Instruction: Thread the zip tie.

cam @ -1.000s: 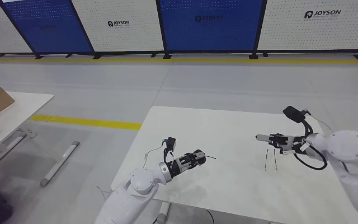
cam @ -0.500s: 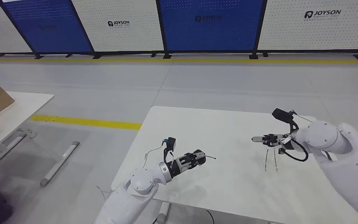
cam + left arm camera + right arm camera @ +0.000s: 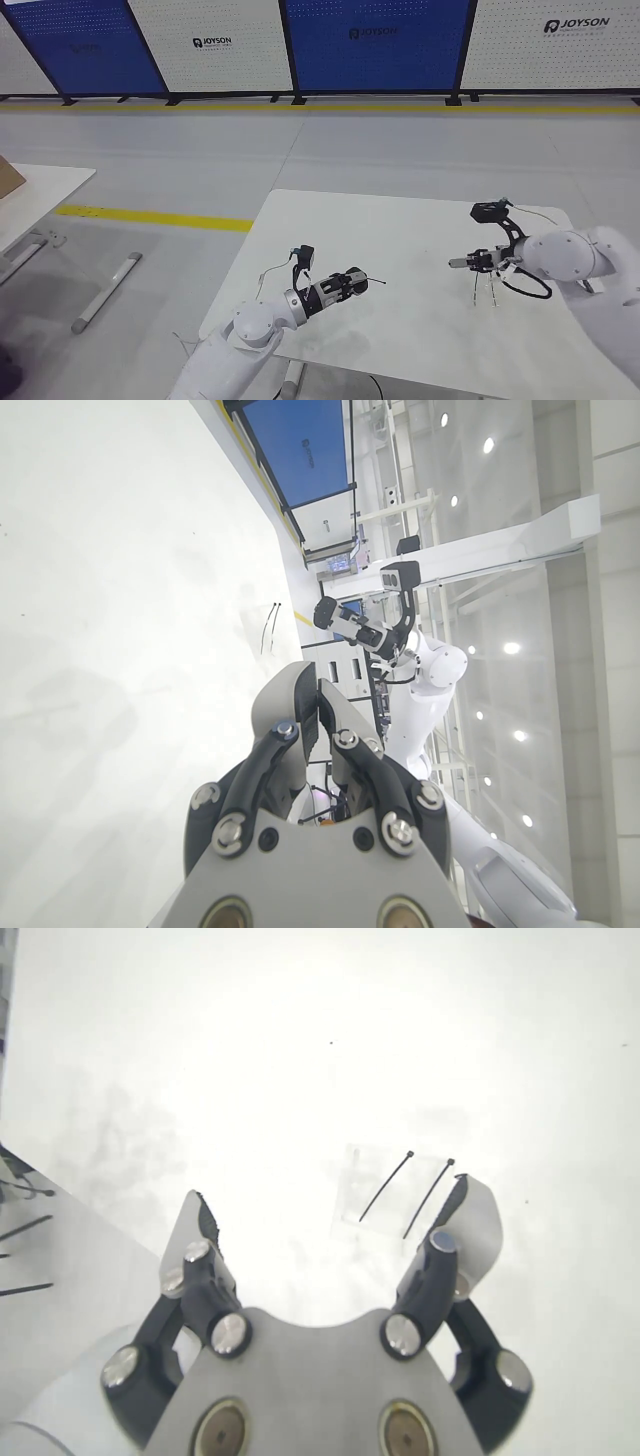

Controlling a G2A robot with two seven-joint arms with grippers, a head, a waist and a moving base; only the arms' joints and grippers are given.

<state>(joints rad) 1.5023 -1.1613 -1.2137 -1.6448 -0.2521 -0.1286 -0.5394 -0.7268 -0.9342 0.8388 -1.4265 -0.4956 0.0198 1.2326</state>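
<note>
- Left tool sits over the near-left part of the white worktop, not far from the near edge.
- Its pads are closed together at the tips in the left wrist view, with a narrow gap below them.
- And look at the top view: a thin black zip tie pokes out of that tool's tip, pointing right towards the middle of the worktop. So the left tool is clamped on it, though the wrist view hides the strand itself behind the fingers.
- Over to the right side: right tool hangs above the worktop with its fingers spread wide and nothing between them.
- From the left wrist view the right tool appears far off, raised off the surface.
- Under it lies a pair of zip ties, both black, both slim, side by side and roughly parallel, not touching each other.
- In the top view the pair lies just nearer than the right tool, on the right half of the worktop.
- The two rest on a clear sheet lying flat on the worktop, each with its small square head at one end.
- The pair is well apart from the left tool and its strand.
</note>
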